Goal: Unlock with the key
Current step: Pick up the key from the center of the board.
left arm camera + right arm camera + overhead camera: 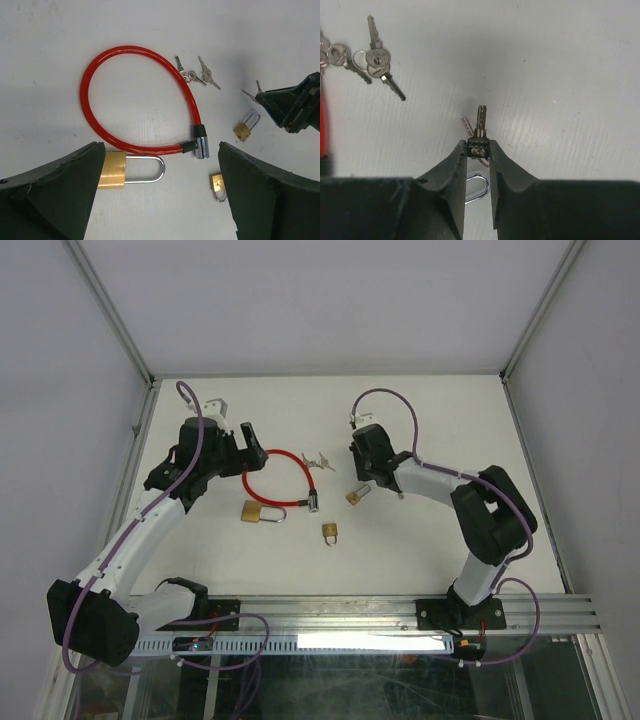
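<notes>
1. Nearest, the near padlock (330,533) lies alone at 6 o'clock, bare table (400,552) around it.
2. Right gripper (477,150) pinches the key (480,125) tight, second padlock (353,497) just at its 6 o'clock.
3. Left gripper (161,150) spread wide above the red cable lock (125,49).
4. Beyond, open surface reaches the back wall (320,300).

white matte table (430,410), evenly lit; behind the table, plain pale back panel (330,300); at the table's far corners, slanting metal posts (110,310); along the table's near edge, ribbed aluminium rail (350,610) with a bright light strip (370,642) beneath
</notes>
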You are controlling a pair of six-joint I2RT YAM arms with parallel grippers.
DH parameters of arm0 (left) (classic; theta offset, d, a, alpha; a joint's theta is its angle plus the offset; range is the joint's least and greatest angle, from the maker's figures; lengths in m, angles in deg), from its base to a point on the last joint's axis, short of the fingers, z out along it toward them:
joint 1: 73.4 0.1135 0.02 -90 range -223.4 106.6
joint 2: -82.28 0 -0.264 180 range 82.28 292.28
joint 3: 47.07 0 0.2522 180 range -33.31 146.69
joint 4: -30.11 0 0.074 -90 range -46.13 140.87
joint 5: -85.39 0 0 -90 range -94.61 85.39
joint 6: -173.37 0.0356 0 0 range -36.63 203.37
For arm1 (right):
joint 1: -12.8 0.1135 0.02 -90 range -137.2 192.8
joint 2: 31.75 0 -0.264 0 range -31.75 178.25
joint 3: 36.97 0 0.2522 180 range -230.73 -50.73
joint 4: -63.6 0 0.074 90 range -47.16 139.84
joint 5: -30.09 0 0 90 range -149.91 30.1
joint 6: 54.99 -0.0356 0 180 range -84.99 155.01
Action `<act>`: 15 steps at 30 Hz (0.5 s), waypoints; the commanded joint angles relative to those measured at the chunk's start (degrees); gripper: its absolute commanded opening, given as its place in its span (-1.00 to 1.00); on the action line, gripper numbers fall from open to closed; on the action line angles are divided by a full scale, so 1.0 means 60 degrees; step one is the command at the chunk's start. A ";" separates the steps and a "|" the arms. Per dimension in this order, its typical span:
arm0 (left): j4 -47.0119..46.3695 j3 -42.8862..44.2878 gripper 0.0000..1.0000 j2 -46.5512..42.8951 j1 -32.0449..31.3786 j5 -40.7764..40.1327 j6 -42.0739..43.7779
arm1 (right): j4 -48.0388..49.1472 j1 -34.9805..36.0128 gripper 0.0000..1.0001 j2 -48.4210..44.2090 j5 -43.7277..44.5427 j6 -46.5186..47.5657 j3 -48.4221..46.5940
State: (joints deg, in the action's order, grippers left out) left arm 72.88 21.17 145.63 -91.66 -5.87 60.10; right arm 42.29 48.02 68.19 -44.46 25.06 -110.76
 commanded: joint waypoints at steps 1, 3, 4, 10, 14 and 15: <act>-0.0493 0.0095 0.98 -0.0115 0.0097 0.0907 -0.0381 | 0.1094 -0.0011 -0.89 -0.0853 -0.0626 0.0491 0.0443; -0.0560 0.0108 0.98 -0.0100 0.0095 0.1257 -0.0626 | 0.1446 0.0014 -0.89 -0.1204 -0.0875 0.0590 0.0739; -0.0615 0.0105 0.98 -0.0103 0.0099 0.1424 -0.0800 | 0.1632 0.0042 -0.89 -0.1391 -0.1012 0.0630 0.0906; -0.1848 -0.0508 0.98 -0.0184 0.0095 0.2567 -0.1990 | 0.2707 0.0388 -0.88 -0.2555 -0.1246 0.0912 0.1853; -0.3648 -0.1507 0.95 -0.0478 0.0096 0.3294 -0.3049 | 0.3316 0.0631 -0.88 -0.3404 -0.1246 0.0912 0.2432; -0.4015 -0.1671 0.95 -0.0506 0.0095 0.3433 -0.3324 | 0.3446 0.0718 -0.86 -0.3615 -0.1481 0.1130 0.2549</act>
State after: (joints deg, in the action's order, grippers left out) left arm 61.65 14.61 145.02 -91.66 8.10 48.15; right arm 54.68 50.82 52.38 -51.22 29.40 -97.52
